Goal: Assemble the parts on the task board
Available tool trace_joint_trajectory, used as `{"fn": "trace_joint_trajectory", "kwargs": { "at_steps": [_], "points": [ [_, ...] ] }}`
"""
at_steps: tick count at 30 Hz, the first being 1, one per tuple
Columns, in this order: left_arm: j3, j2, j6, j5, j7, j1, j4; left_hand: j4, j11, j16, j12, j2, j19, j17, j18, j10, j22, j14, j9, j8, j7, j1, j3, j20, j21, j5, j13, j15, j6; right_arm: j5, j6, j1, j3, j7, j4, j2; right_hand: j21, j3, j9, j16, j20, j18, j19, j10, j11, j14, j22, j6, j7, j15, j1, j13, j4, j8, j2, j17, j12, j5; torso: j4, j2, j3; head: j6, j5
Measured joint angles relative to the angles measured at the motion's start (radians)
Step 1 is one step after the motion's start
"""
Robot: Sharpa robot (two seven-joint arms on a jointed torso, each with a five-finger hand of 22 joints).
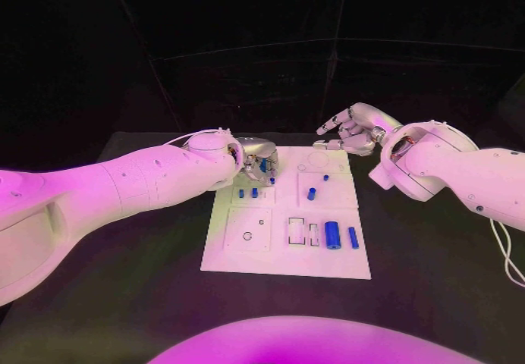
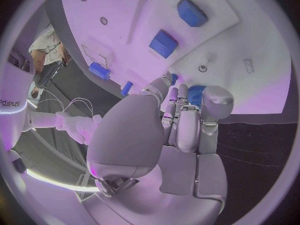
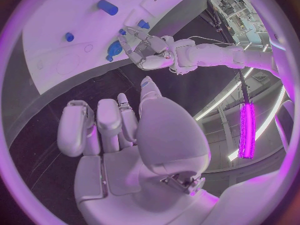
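Observation:
The white task board lies in the middle of the black table. My left hand hovers over its far left corner and reaches for a blue part with its fingertips, close above the board. My right hand hangs past the board's far right corner, fingers apart and empty. Two small blue parts stand near the left hand. A short blue cylinder and a small peg sit mid-board. Two longer blue cylinders lie at the near right.
Empty slots and round recesses mark the board's near half. Bare black table surrounds the board on all sides. In the right wrist view the left hand shows over the board's edge.

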Motion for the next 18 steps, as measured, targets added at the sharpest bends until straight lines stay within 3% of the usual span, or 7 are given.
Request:
{"fn": "trace_joint_trajectory", "kwargs": {
  "at_steps": [10, 12, 18],
  "points": [
    [0.000, 0.015, 0.010, -0.004, -0.001, -0.003, -0.011, -0.014, -0.004, 0.005, -0.016, 0.009, 0.006, -0.006, 0.000, 0.029, 0.010, 0.000, -0.011, -0.009, -0.002, 0.009, 0.019, 0.001, 0.011, 0.000, -0.015, 0.000, 0.019, 0.000, 0.000, 0.000, 0.000, 0.000, -0.001, 0.001, 0.000, 0.000, 0.000, 0.000, 0.000, 0.000, 0.000, 0.000, 0.000, 0.000, 0.000, 0.000, 0.000, 0.000, 0.000, 0.000, 0.000, 0.000, 0.000, 0.000, 0.000, 0.000, 0.0002, 0.000, 0.0006, -0.002, -0.002],
    [0.000, 0.017, 0.013, -0.004, -0.001, -0.004, -0.013, -0.014, -0.002, 0.005, -0.020, 0.009, 0.006, -0.007, -0.015, 0.031, 0.013, 0.000, -0.011, -0.009, -0.002, 0.009, 0.019, 0.001, 0.015, 0.000, -0.016, 0.000, 0.027, 0.000, 0.000, 0.000, 0.000, 0.000, 0.000, 0.001, 0.000, 0.000, 0.000, 0.000, 0.000, 0.000, 0.000, 0.000, 0.000, 0.000, 0.000, 0.000, 0.000, 0.000, 0.000, 0.000, 0.000, 0.000, 0.000, 0.000, 0.000, 0.000, 0.0002, 0.000, 0.0006, -0.002, -0.002],
    [0.000, 0.025, 0.019, -0.005, -0.002, -0.006, -0.023, -0.014, -0.005, 0.005, -0.020, 0.009, 0.009, -0.012, -0.015, 0.034, 0.024, 0.000, -0.014, -0.009, -0.002, 0.009, 0.019, -0.002, 0.029, 0.000, -0.018, 0.000, 0.027, 0.000, 0.000, 0.000, 0.000, 0.000, 0.002, 0.001, 0.000, 0.000, 0.000, 0.000, 0.000, 0.000, 0.000, 0.000, 0.000, 0.000, 0.000, 0.000, 0.000, 0.000, 0.000, 0.000, 0.000, 0.000, 0.000, 0.000, 0.000, 0.000, 0.0002, 0.000, 0.0005, -0.002, -0.005]
  ]
}}
